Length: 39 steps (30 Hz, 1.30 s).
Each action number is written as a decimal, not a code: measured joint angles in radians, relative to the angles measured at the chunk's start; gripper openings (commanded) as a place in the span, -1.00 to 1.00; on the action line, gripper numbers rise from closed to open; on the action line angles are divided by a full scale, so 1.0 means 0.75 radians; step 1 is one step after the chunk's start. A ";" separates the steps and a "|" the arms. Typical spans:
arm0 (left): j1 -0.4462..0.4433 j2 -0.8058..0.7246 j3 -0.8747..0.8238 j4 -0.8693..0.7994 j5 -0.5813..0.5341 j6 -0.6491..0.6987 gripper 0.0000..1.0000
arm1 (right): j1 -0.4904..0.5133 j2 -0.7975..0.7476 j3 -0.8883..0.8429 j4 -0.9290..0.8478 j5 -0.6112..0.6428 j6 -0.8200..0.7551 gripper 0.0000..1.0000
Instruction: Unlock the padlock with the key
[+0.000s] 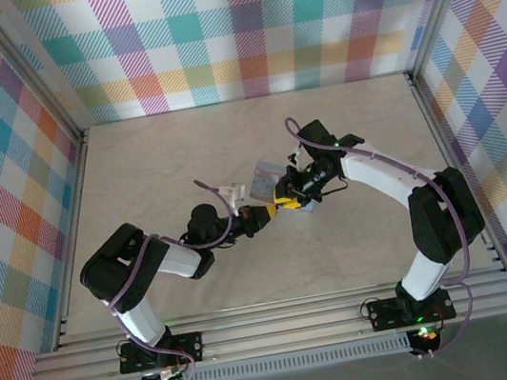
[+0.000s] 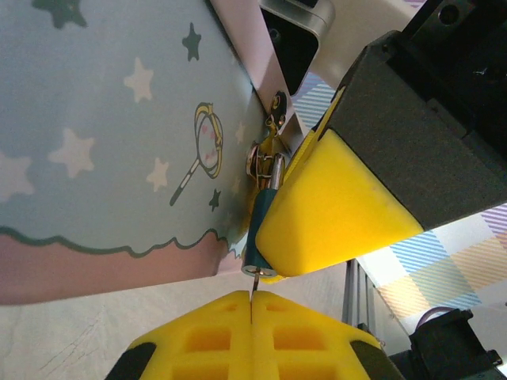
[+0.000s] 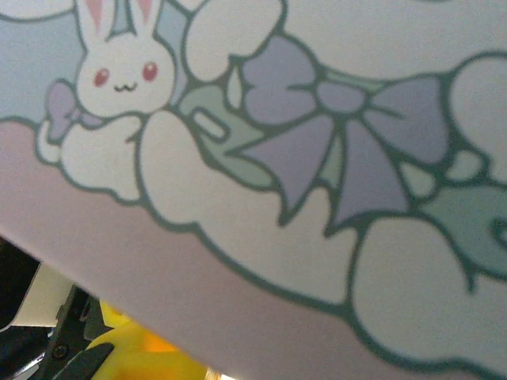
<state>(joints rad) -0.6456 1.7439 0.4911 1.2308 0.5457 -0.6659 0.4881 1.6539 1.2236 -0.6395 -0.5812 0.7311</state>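
My left gripper [image 2: 252,305]: fingertips pressed together, pinching the key [image 2: 254,283]. The key's thin shaft runs straight away from my fingertips. Its tip is at the bottom end of the padlock [image 2: 257,229], in line with the padlock's long axis. The padlock lies lengthwise along the tin's [image 2: 119,119] edge, top end toward the clasp [image 2: 276,107]. My right gripper [image 1: 287,194] clamps the padlock body, its yellow pad [image 2: 333,214] over it.

- Counter [image 1: 161,156]: pale beige, faintly grained, flat.
- Plaid walls [image 1: 246,18] close it in on the left, far and right sides.
- Aluminium rails [image 1: 285,325] run along the near edge and carry two black arm bases [image 1: 158,350].
- Pale blue tin [image 1: 266,176] is near the middle; contact with the counter cannot be confirmed.
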 measured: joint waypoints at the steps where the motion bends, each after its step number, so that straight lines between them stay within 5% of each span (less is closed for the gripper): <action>1: 0.001 0.003 0.002 0.003 0.002 -0.001 -1.00 | 0.000 0.000 0.000 -0.001 0.000 -0.003 -1.00; 18: -0.039 0.125 -0.046 0.067 -0.109 0.102 -0.99 | 0.037 0.044 -0.151 0.232 0.049 0.041 -1.00; 25: -0.039 0.164 -0.070 0.125 -0.193 0.115 -0.76 | 0.053 0.063 -0.203 0.393 0.062 0.028 -1.00; 34: -0.055 0.222 -0.083 0.113 -0.157 0.104 -0.71 | 0.062 0.109 -0.241 0.621 -0.011 0.033 -1.00; 39: -0.055 0.222 -0.086 0.113 -0.158 0.099 -0.42 | 0.062 0.111 -0.241 0.614 -0.034 0.032 -1.00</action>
<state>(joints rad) -0.6868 1.9102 0.4267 1.3159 0.4271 -0.5915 0.5343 1.7370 1.0431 -0.1791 -0.6064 0.7551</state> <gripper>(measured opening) 0.236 0.222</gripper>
